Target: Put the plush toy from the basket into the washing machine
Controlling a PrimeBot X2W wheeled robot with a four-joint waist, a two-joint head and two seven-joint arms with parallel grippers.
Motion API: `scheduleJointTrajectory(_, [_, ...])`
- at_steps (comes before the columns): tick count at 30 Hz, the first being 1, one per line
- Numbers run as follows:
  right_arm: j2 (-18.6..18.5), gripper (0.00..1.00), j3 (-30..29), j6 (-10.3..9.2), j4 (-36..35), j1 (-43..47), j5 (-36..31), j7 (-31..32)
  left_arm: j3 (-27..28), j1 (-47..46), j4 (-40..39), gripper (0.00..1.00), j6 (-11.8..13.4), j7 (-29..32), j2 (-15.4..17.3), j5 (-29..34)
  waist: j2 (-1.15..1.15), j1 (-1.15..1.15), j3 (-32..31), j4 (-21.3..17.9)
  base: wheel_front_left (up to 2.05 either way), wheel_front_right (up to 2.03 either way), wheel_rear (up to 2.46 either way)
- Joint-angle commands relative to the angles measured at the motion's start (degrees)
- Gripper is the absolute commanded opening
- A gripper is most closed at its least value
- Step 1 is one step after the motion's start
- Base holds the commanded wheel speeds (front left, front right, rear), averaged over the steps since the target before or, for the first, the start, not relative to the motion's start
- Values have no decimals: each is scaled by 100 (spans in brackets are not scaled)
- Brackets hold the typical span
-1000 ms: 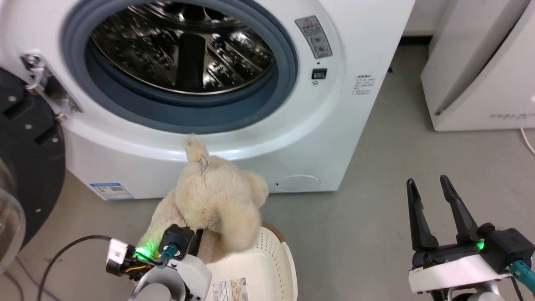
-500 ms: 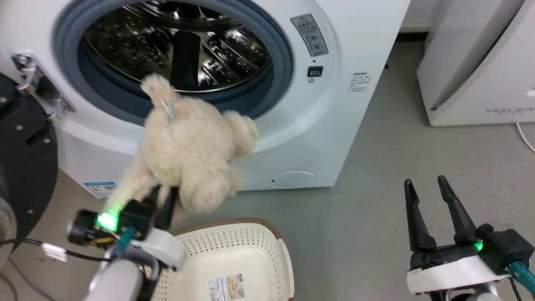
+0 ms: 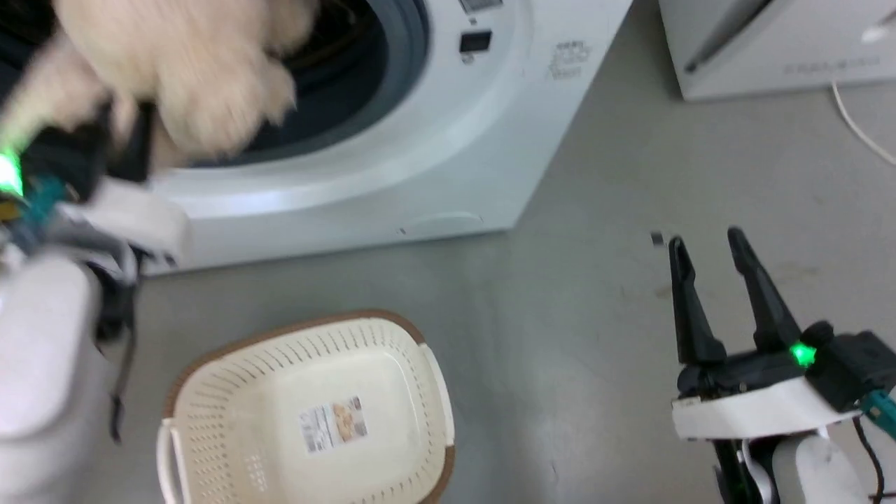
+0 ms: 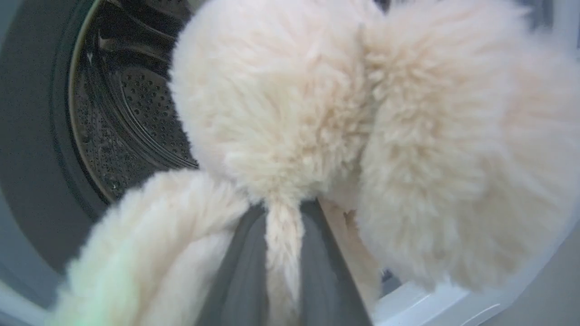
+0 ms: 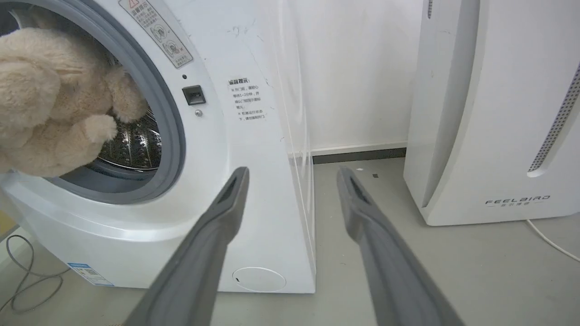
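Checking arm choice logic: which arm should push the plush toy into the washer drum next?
Left. The left gripper is shut on the plush toy, holding it at the open porthole of the washing machine. The right gripper is open and empty, over the floor beside the machine.

Plush toy [image 3: 189, 77]: cream-beige, shaggy, motion-blurred, hanging off the floor at the head view's upper left and overlapping the porthole. In the right wrist view it's [image 5: 50, 104] sitting at the left edge, paws lying across the grey gasket and drum. Basket [image 3: 294, 327]: cream, perforated, brown rim, standing upright at lower centre-left with the sticker showing on its bottom. Washing machine [image 3: 420, 161]: white, occupying the top left, porthole gaping open and steel drum showing.
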Motion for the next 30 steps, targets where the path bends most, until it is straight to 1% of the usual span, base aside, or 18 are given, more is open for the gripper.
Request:
scheduleJointTrajectory(1, [-1,100,11,-4,-38,-134,64,-25,41,-275,-46,0,-23,39,65,39,0,0,543,-323,0,0,0])
scheduleJointTrajectory(5, [-1,100,5,-4,-96,-350,225,-25,21,-1158,124,0,-218,360,317,142,0,0,1087,-538,0,0,0])
scheduleJointTrajectory(10, [-1,100,54,-4,-160,-538,386,-25,-89,-2331,572,0,-475,654,595,353,0,0,1686,-748,0,0,0])
scheduleJointTrajectory(15, [-1,100,66,-4,-236,-676,523,-25,-325,-3458,1150,0,-680,901,828,637,0,0,2154,-886,0,0,0])
scheduleJointTrajectory(18, [-1,100,103,-4,-254,-740,570,-25,-654,-4021,1565,0,-802,1107,983,901,0,0,2354,-934,0,0,0])
scheduleJointTrajectory(23, [-1,100,173,-4,-266,-821,626,-25,-1102,-4785,2322,0,-901,1439,1034,947,0,0,2559,-989,0,0,0])
scheduleJointTrajectory(25, [-1,100,202,-4,-275,-830,643,-25,-1268,-4987,2603,0,-914,1543,1026,839,0,0,2608,-1001,0,0,0])
scheduleJointTrajectory(27, [-1,100,224,-4,-271,-843,653,-25,-1601,-5094,2812,0,-918,1590,1012,688,0,0,2647,-1005,0,0,0])
scheduleJointTrajectory(28, [-1,100,226,-4,-272,-852,655,-25,-1771,-5137,2898,0,-919,1606,1013,588,0,0,2662,-1005,0,0,0])
scheduleJointTrajectory(29, [-1,100,226,-4,-272,-852,655,-25,-1771,-5137,2898,0,-919,1606,1013,588,0,0,2662,-1005,0,0,0])
scheduleJointTrajectory(30, [-1,100,225,-4,-272,-860,660,-25,-1945,-5178,2967,0,-919,1609,1023,488,0,0,2674,-1004,0,0,0])
